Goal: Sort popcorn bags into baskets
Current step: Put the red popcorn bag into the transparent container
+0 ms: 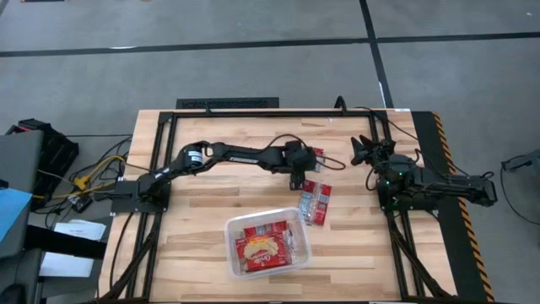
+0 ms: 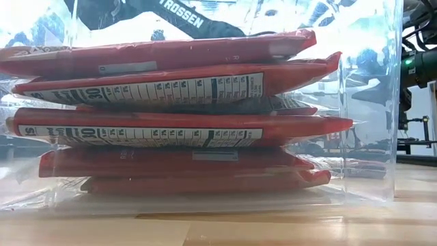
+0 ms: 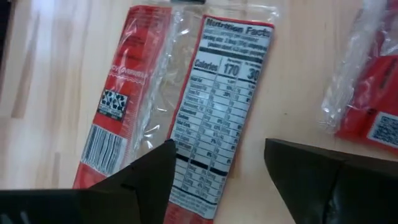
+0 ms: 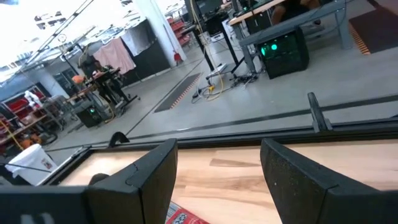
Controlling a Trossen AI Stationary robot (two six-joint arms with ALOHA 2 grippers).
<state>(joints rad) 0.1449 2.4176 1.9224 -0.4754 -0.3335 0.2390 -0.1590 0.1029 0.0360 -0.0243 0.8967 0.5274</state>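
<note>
My left gripper (image 1: pixel 301 179) (image 3: pixel 217 177) is open and hovers just above a red popcorn bag (image 1: pixel 316 203) (image 3: pixel 205 106) that lies flat on the table, nutrition panel up. Its fingers stand over the bag's end without touching it. A second bag (image 1: pixel 316 157) (image 3: pixel 373 106) lies close by, toward the near edge. The clear bin (image 1: pixel 229 241) (image 2: pixel 372 102) sits near the table's near edge with several red bags (image 2: pixel 177 126) stacked flat inside. My right gripper (image 1: pixel 359 152) (image 4: pixel 217 180) is open and waits at the table's right side, empty.
A black metal frame (image 1: pixel 253 112) runs around the table's far and side edges. Bare wood lies left of the bin and between the bin and the right arm's base (image 1: pixel 396 190). A corner of a red bag (image 4: pixel 186 218) shows below my right gripper.
</note>
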